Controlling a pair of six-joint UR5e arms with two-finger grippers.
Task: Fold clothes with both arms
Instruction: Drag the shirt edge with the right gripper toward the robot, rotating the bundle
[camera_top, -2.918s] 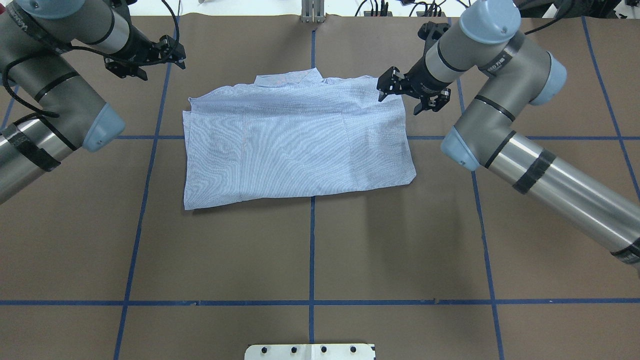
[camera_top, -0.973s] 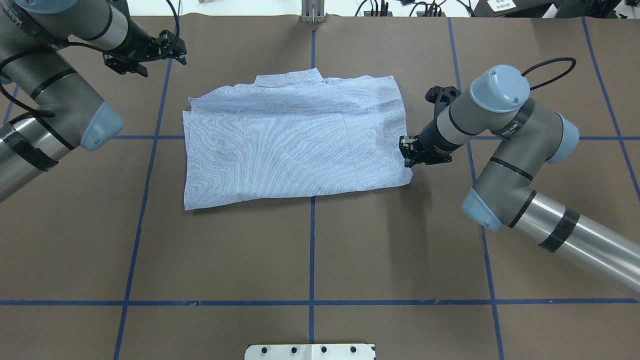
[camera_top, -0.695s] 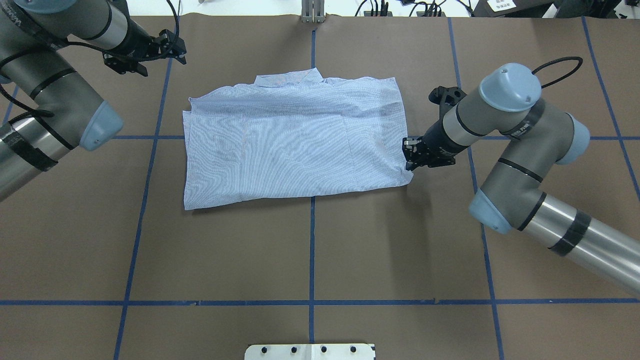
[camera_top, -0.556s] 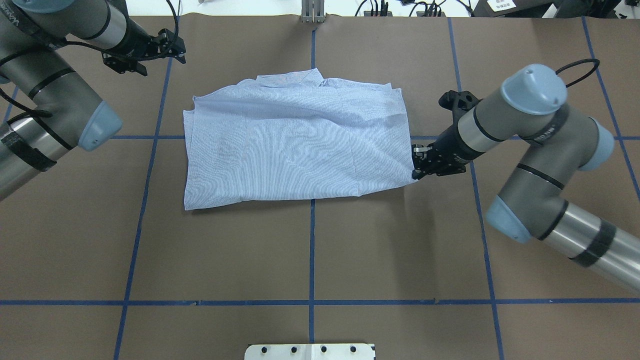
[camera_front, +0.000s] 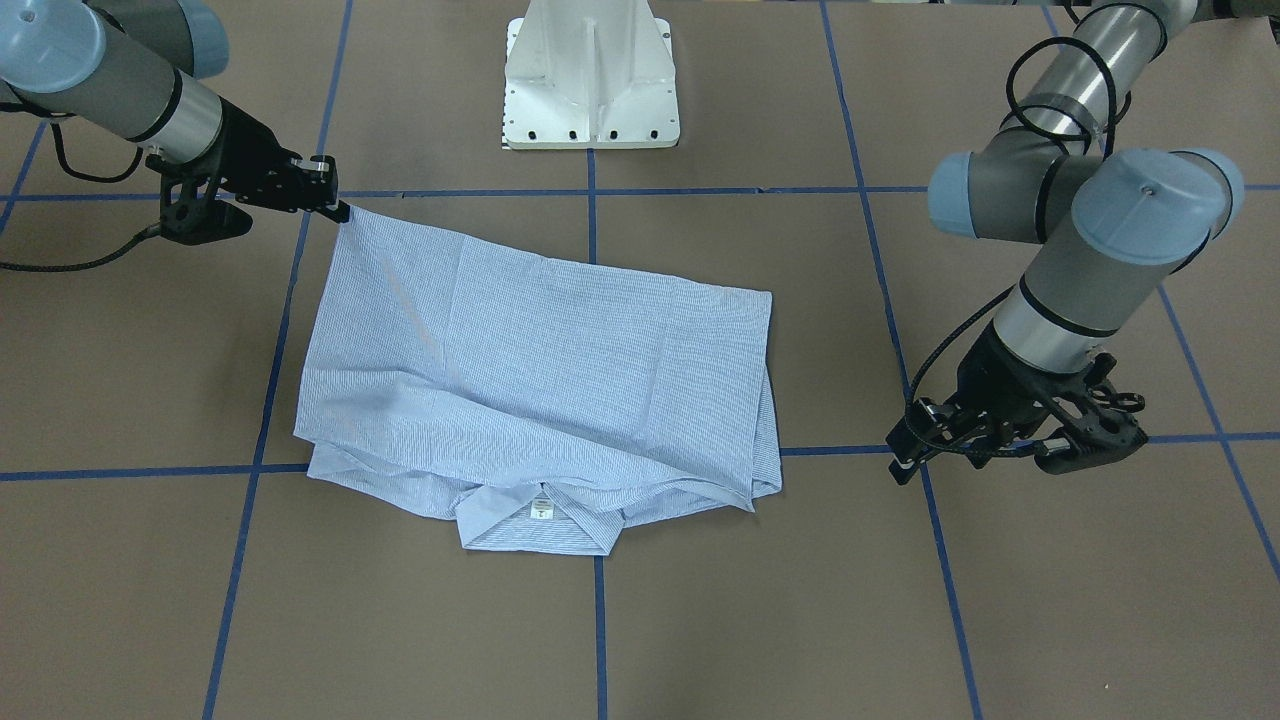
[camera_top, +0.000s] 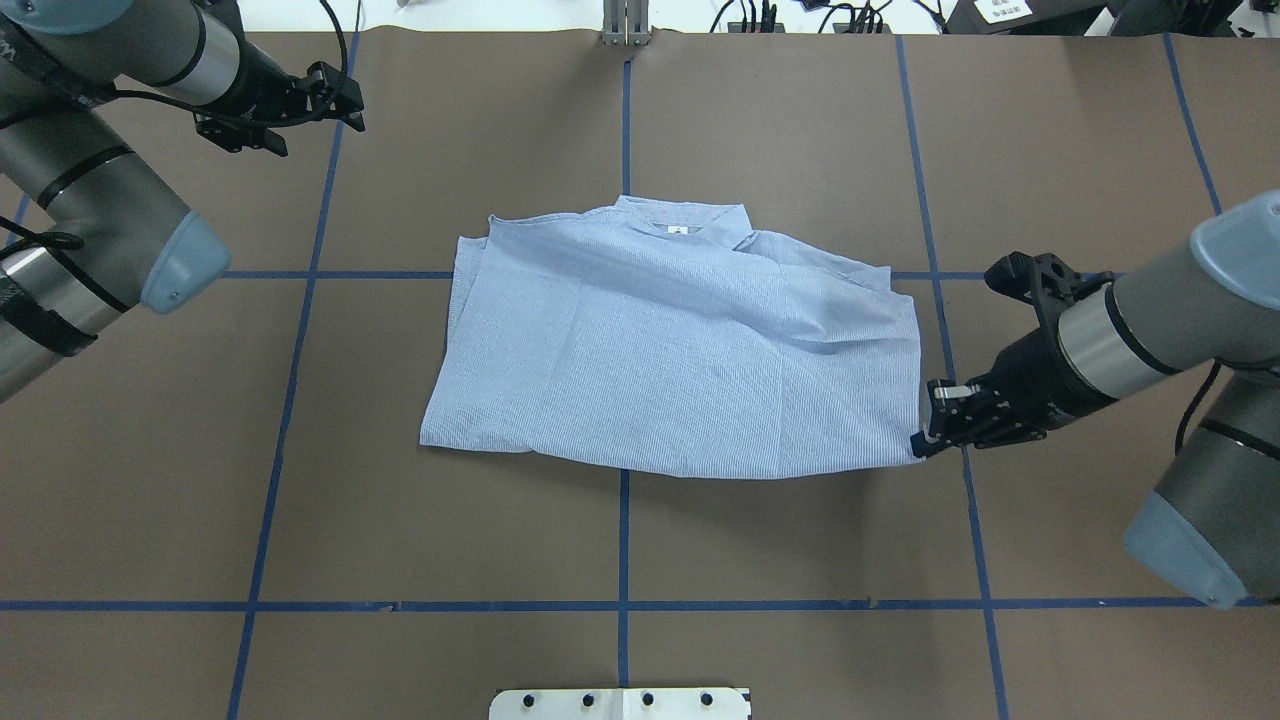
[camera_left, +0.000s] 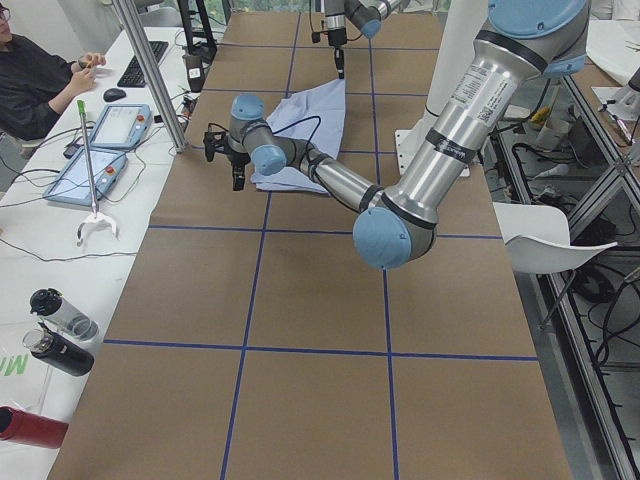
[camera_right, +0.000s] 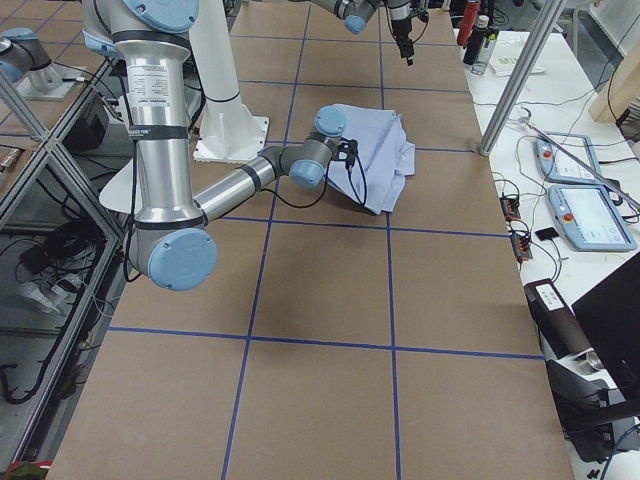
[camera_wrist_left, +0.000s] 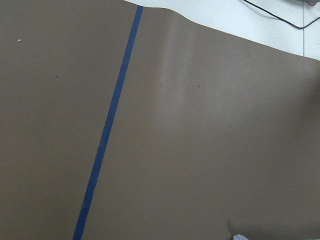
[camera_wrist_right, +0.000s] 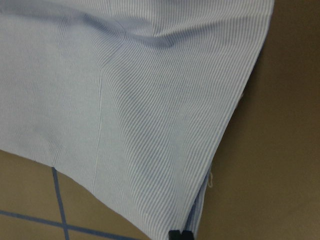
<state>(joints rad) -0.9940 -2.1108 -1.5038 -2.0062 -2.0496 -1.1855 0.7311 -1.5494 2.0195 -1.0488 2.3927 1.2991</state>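
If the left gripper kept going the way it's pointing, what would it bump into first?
Probably the brown paper-covered table, beside a blue tape line; the left gripper tilts downward, with nothing between.

Light blue, finely striped shirt (camera_top: 680, 360), folded into a rough rectangle
Collar (camera_top: 715, 213) and white label (camera_top: 682, 229) face up at the far edge; near corner raised, pinched by the right gripper (camera_top: 922, 441)

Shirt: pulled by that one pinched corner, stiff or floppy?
Probably floppy: the shirt sags in soft creases toward the corner the right gripper pinches. Layers may shift; edges by the collar sit uneven.
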